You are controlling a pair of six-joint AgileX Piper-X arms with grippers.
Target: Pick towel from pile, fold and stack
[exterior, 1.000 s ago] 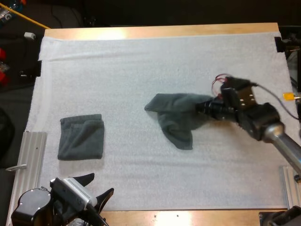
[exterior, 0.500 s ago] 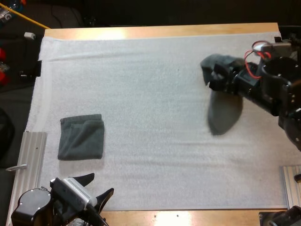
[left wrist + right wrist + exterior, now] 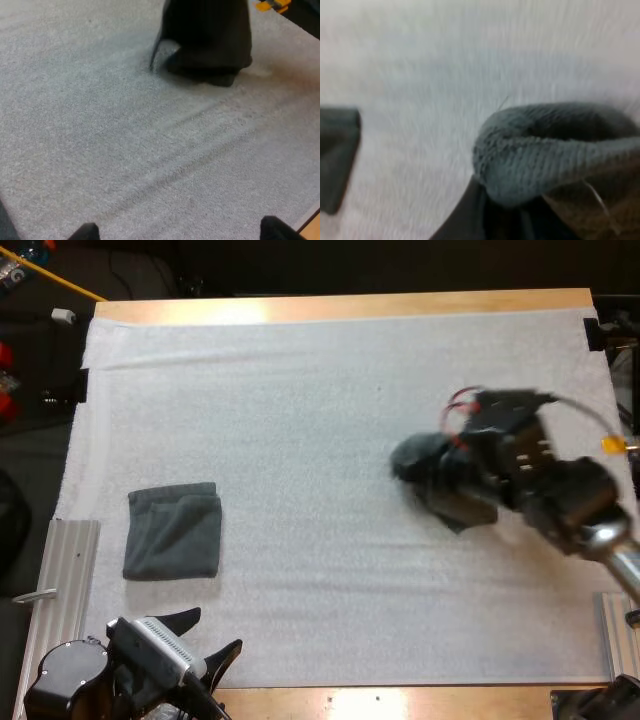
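Crumpled towel (image 3: 425, 472) and folded towel (image 3: 172, 532) are dark grey-green (mat (image 3: 300, 390) white).

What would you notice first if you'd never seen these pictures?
The dark crumpled towel bunched in the right end effector, over the right half of the white mat. Then the folded towel lying flat near the mat's left edge, just ahead of the open left end effector.

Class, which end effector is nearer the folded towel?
Left. The left end effector hangs open just nearer the camera than the folded towel; the right end effector holds a crumpled towel far across the mat.
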